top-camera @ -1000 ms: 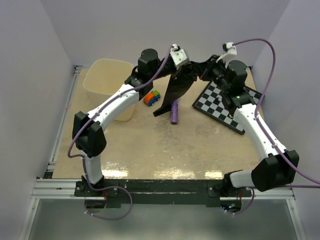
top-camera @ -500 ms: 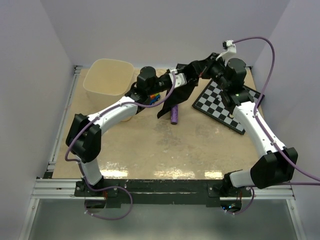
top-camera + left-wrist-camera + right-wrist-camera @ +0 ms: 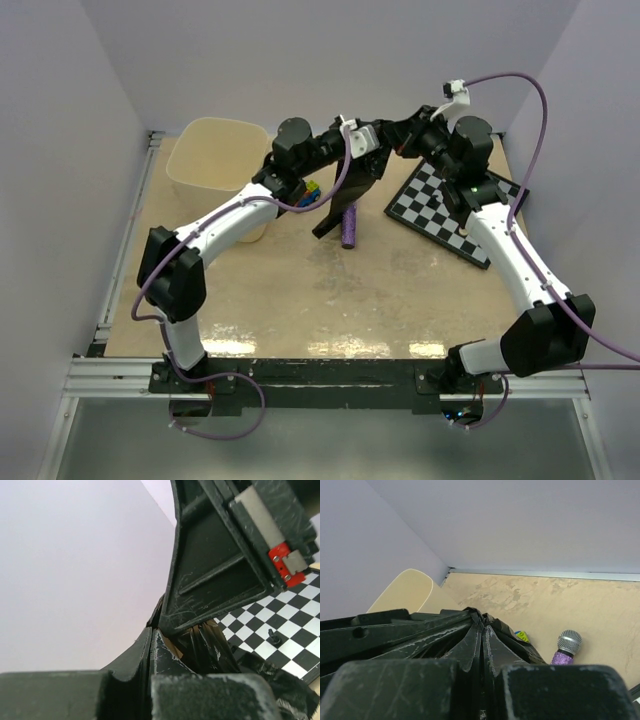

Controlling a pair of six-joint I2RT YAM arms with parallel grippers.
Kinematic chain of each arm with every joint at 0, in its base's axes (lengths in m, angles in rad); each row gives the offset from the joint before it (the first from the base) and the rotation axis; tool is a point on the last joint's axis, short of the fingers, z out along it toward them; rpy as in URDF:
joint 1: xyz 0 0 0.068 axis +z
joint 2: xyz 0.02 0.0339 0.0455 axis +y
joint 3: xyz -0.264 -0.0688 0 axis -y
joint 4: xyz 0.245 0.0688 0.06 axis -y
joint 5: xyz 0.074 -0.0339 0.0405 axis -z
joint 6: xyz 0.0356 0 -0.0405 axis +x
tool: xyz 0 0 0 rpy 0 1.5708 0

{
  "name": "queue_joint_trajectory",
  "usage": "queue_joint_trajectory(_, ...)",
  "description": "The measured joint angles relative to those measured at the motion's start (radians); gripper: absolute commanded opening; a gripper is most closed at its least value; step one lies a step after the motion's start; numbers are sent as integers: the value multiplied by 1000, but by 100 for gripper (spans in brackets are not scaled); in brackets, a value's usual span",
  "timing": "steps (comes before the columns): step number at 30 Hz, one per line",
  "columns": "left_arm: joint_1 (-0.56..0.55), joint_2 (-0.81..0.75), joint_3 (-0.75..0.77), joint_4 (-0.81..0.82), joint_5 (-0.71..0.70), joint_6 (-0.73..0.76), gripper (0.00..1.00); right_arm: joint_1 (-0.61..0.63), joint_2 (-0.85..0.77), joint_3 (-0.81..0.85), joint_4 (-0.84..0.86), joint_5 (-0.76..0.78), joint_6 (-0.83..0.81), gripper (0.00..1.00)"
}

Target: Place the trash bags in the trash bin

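The dark, glossy trash bag (image 3: 352, 190) hangs in the air between my two grippers; its lower tip hangs clear above the table. My left gripper (image 3: 378, 150) is shut on the bag's upper edge, with its fingers pressed together in the left wrist view (image 3: 150, 642) and the film (image 3: 217, 647) bunched beside them. My right gripper (image 3: 402, 140) is shut on the same edge, right next to the left one; the film puckers at its tips (image 3: 482, 622). The cream-beige trash bin (image 3: 213, 160) stands upright at the back left, apart from the bag, and its rim shows in the right wrist view (image 3: 405, 591).
A purple glittery microphone (image 3: 349, 225) lies under the bag and also shows in the right wrist view (image 3: 566, 649). A small toy car (image 3: 308, 195) sits between bin and bag. A chequered board (image 3: 455, 210) lies at the back right with a small dark piece (image 3: 272, 637) on it.
My left gripper dipped and then rose a little, staying beside the right gripper. The bag swung slightly and still hangs from both. The right arm barely moved.
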Motion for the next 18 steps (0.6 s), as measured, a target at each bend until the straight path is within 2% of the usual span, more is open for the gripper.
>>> queue_joint_trajectory(4, 2, 16, -4, -8, 11, 35, 1, 0, 0, 0, 11, -24, -2, 0)
queue_joint_trajectory(10, -3, 11, -93, -35, 72, 135, 3, -3, 4, 15, 27, -29, 0, 0)
queue_joint_trajectory(18, -5, -90, -209, -256, 145, 309, 4, -36, 53, 103, 70, -29, -1, 0)
